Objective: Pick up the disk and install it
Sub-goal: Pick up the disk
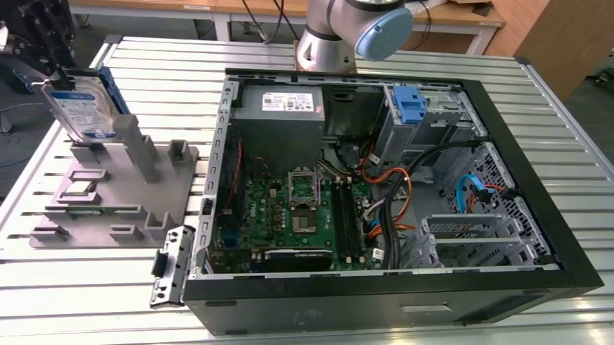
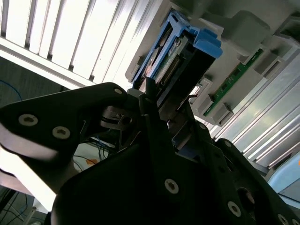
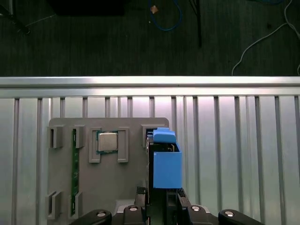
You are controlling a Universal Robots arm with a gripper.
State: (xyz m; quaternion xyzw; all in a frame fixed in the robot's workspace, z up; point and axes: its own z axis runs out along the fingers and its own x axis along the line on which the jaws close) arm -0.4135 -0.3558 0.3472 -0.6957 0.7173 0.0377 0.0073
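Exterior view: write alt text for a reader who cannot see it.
The end effector is at the top edge of the disk, which stands upright over a grey fixture plate at the exterior view's left. Beside it on the slatted metal table lies an open computer case, its motherboard and cables exposed.

both wrist views close on disk

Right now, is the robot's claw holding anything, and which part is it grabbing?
Yes: the gripper is shut on the disk, pinching its top edge while it stands upright at the grey holder.
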